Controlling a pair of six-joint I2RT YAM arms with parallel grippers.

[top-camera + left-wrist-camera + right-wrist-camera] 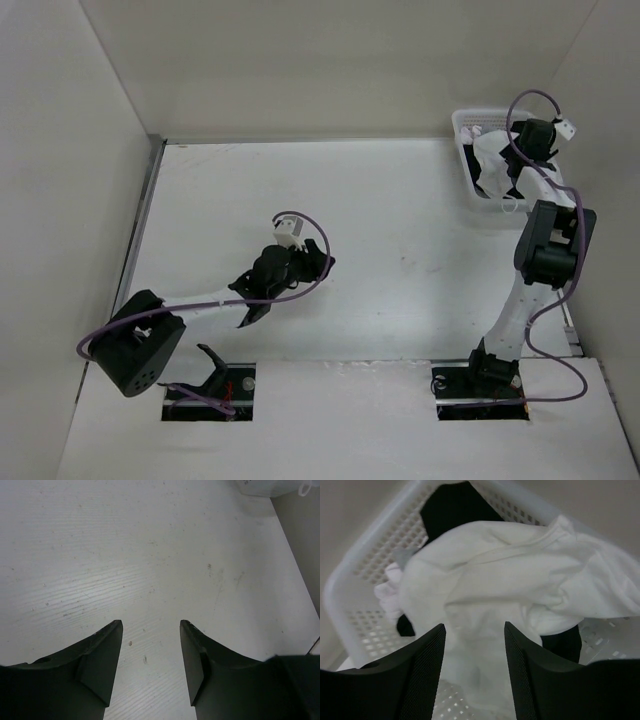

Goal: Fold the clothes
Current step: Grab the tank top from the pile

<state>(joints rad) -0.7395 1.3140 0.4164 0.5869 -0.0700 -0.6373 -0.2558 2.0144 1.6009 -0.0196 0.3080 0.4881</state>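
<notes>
White thin fabric, the clothes [510, 580], is seen heaped in the white mesh basket [365, 580] at the far right corner of the tabletop [125, 540], lying over a black garment [455, 505] that shows at the back and underneath. Nothing of the folding is judged to be done: the top has not been lifted out or spread, and no garment is laid on the tabletop. The right end effector [474, 625] is held just above the heap with its jaws apart, the cloth visible in the gap beyond them but not pinched. The left end effector [151, 622] is held open over bare tabletop, well apart from the basket, with nothing between its jaws. What is left is judged to be the whole job: picking out, laying flat, folding. No brand, label or writing can be read anywhere; fabric, basket and arms are shown without legible marks.
</notes>
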